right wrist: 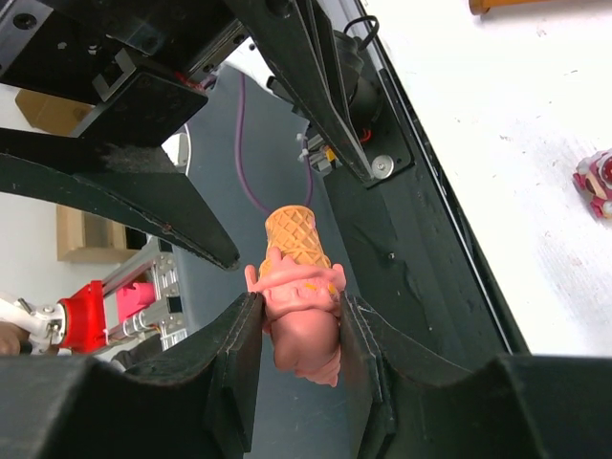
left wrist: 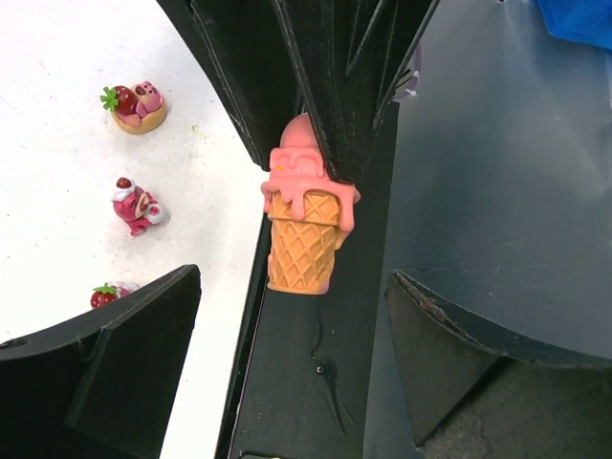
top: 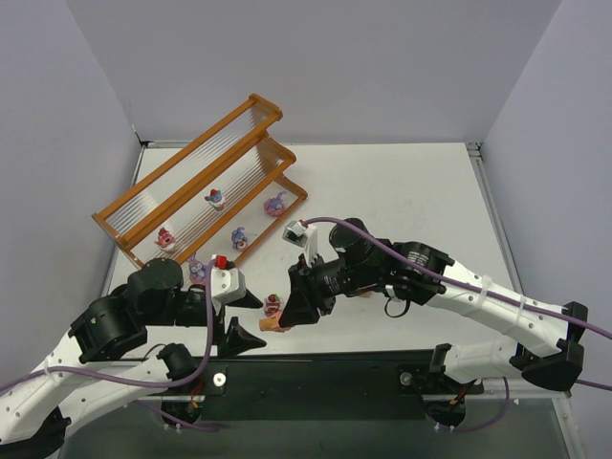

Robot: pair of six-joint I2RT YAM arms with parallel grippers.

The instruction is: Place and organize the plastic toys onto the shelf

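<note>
My right gripper [top: 292,316] is shut on a pink ice-cream toy with an orange waffle cone [right wrist: 298,287]. It holds the toy over the table's black near edge, cone end pointing at my left gripper [top: 260,322]. The left gripper is open and empty, its fingers [left wrist: 105,373] to either side of the cone tip [left wrist: 304,253], not touching it. The orange-framed shelf [top: 256,99] stands at the far left with several small toys on its tiers, one of them purple [top: 275,203]. A pink toy [top: 274,306] lies on the table beside the right gripper.
Two small toys [top: 198,270] lie by the shelf's near end, next to the left arm. Three pink and red toys [left wrist: 137,206] show on the white table in the left wrist view. Another toy [right wrist: 598,182] lies at the right edge of the right wrist view.
</note>
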